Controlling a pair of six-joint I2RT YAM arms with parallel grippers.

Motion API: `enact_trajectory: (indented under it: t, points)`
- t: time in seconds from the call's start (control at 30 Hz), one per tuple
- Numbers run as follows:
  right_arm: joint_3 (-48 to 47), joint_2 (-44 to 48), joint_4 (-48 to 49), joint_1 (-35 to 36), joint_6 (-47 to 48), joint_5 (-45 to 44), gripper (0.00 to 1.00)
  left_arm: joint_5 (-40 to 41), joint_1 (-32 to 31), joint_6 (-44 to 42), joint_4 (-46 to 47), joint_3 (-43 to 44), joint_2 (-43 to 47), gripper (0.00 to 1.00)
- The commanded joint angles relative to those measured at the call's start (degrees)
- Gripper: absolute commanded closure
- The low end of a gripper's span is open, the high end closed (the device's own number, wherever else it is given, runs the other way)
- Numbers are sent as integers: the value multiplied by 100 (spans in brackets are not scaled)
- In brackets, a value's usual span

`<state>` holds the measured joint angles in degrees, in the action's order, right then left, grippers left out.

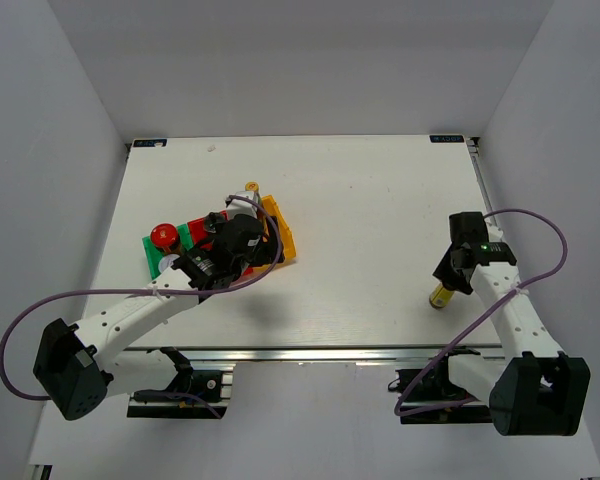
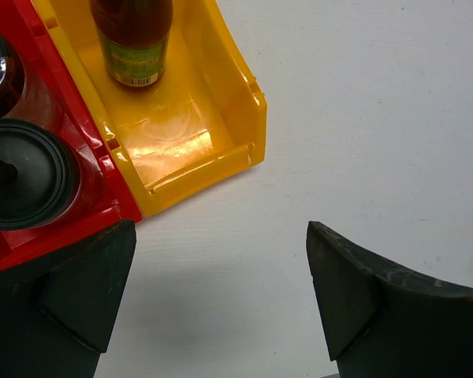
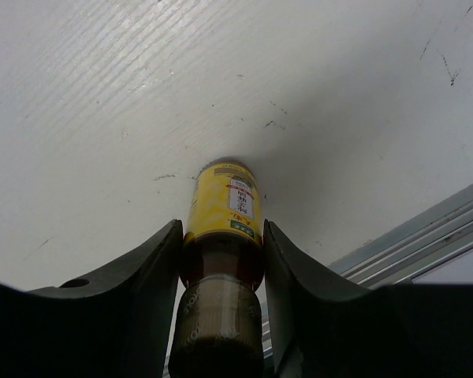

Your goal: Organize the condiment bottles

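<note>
Tabletop [image 1: 360,200], white and lightly scratched, carries everything. The left arm [image 1: 130,315] reaches to a row of three plastic bins at the left side, and the right arm [image 1: 520,320] bends over the right side, near the front edge. Beside the yellow bin [image 2: 177,138] stands the red bin [image 2: 71,110], and then the green bin [image 1: 184,236]. The left gripper [image 2: 219,236] hangs spread wide with nothing in it, over bare table just beside the yellow bin's corner. A sauce bottle [image 2: 132,39] stands in the yellow bin and a black-lidded jar [image 2: 24,173] in the red one. A red-lidded jar [image 1: 163,236] is at the green bin. The right gripper [image 3: 221,228] is clamped on a yellow-labelled bottle [image 3: 219,197], both fingers touching it below the cap.
</note>
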<state>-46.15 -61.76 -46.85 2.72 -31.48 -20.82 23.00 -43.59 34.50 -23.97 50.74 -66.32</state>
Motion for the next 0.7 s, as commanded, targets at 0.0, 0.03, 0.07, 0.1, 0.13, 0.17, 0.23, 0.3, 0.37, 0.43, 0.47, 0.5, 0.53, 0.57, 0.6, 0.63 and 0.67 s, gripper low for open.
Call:
enact_trajectory:
  t: [0.0, 0.03, 0.07, 0.1, 0.13, 0.17, 0.23, 0.3, 0.37, 0.43, 0.47, 0.5, 0.53, 0.57, 0.6, 0.63, 0.67]
  points:
    - [-96, 173, -8, -9, 54, 104, 76, -24, 18, 22, -3, 129, 146, 2]
    - [-157, 208, -8, -17, 81, 200, 77, -7, 26, 30, -20, 146, 164, 2]
    - [-201, 225, -8, -17, 151, 262, 77, 2, 18, 30, -38, 147, 181, 2]
    - [-254, 252, 0, -17, 195, 332, 76, 20, 18, 39, -38, 147, 190, 2]
    - [-367, 321, 27, 0, 221, 472, 76, 55, 18, 48, -55, 147, 234, 2]
    - [-412, 366, 79, 26, 230, 508, 76, 81, 26, 57, -90, 147, 243, 2]
    - [-587, 427, 132, 175, 257, 657, 77, 116, 18, 74, -134, 164, 295, 2]
    - [-719, 419, 237, 377, 266, 763, 78, 187, 26, 118, -196, 138, 392, 2]
    - [-973, 323, 299, 860, 196, 685, 79, 239, 18, 153, -275, 112, 462, 2]
    - [-1211, 69, 334, 1516, 82, 475, 80, 310, 26, 232, -345, 94, 594, 2]
    - [-1343, -55, 343, 1773, 64, 404, 80, 345, 18, 259, -441, 76, 629, 2]
    - [-1675, -204, 352, 1985, 46, 342, 80, 415, 26, 337, -503, 59, 725, 2]
    - [-1852, -510, 387, 2387, 46, 246, 80, 450, 26, 390, -643, 50, 787, 2]
    - [-2036, -678, 413, 2565, 81, 245, 80, 494, 26, 443, -731, 15, 840, 2]
    - [-2438, -854, 431, 2715, 107, 228, 81, 590, 26, 557, -811, -3, 988, 2]
    - [-2651, -1221, 492, 3029, 142, 166, 81, 643, 18, 619, -890, -29, 1077, 2]
    - [-2871, -1416, 510, 3180, 247, 157, 81, 722, 26, 680, -1082, -73, 1165, 2]
